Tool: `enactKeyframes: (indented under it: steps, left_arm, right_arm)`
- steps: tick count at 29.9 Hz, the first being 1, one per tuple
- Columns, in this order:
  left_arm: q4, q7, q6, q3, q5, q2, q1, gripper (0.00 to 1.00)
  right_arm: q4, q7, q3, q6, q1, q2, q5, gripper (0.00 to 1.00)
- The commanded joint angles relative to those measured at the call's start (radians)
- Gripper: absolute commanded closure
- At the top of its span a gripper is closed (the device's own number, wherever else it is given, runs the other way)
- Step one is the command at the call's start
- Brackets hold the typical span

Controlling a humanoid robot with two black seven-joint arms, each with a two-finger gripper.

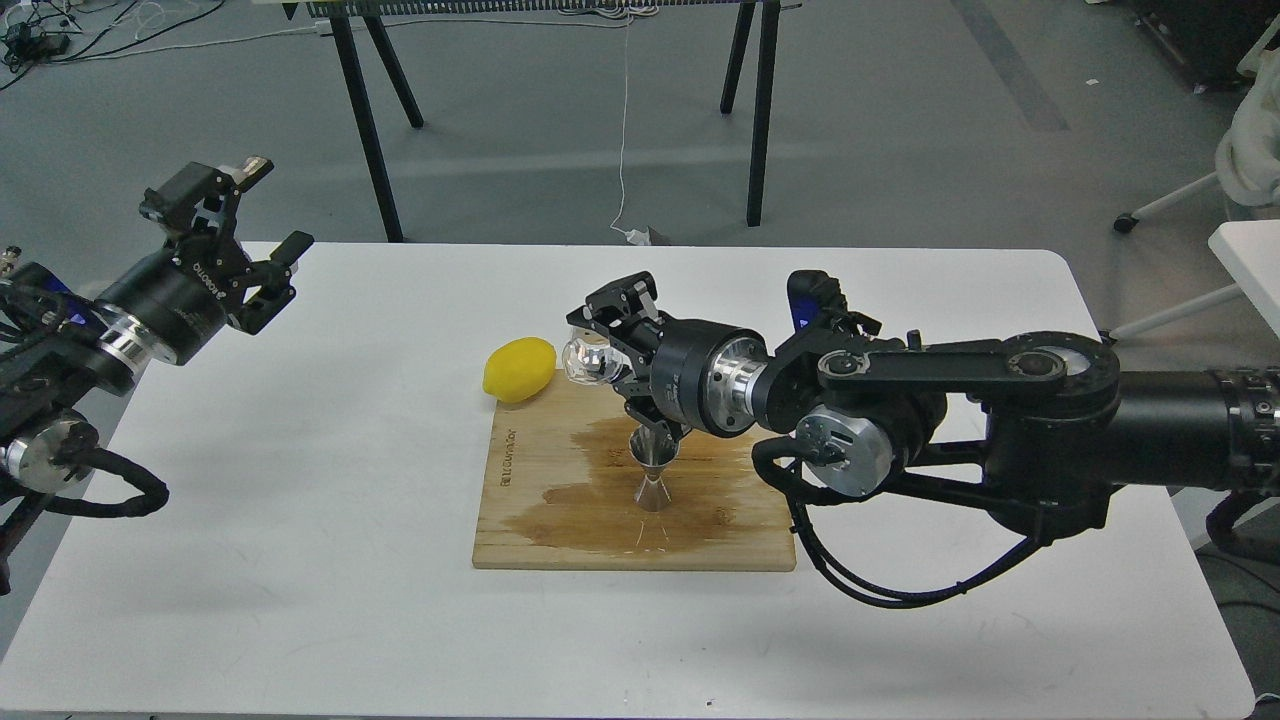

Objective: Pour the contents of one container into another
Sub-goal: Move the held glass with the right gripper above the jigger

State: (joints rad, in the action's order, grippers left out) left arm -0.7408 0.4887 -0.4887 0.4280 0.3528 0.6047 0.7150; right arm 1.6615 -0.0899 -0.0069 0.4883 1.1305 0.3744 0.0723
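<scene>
The steel jigger stands upright on the wet wooden board, its top partly hidden by my right gripper. My right gripper is shut on the small clear glass cup, holding it tipped on its side just above and left of the jigger's mouth. The cup's opening faces left, toward the lemon. My left gripper hovers open over the table's far left corner, holding nothing.
A yellow lemon lies at the board's far left corner. A dark wet stain spreads over the board around the jigger. The white table ends close to the front. Black trestle legs stand behind it.
</scene>
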Motion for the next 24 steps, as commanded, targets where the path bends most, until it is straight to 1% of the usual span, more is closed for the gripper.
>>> enactKeyframes:
  steps: [1,6,14,24]
  left_arm:
    - [0.000,0.000,0.000,0.000,0.000,0.001,0.000,0.11]
    - [0.000,0.000,0.000,0.000,0.000,0.001,-0.005,0.11]
    - [0.000,0.000,0.000,0.000,0.000,0.000,-0.012,0.11]
    - [0.000,0.000,0.000,0.000,0.000,0.000,-0.012,0.11]
  right_arm:
    - [0.003,-0.007,-0.031,0.000,0.002,0.020,0.061,0.67]
    - [0.011,-0.014,-0.067,0.000,0.002,0.044,0.133,0.67]
    - [0.017,-0.016,-0.074,0.000,-0.005,0.098,0.147,0.67]
    - [0.017,-0.021,-0.110,0.000,-0.009,0.103,0.244,0.67]
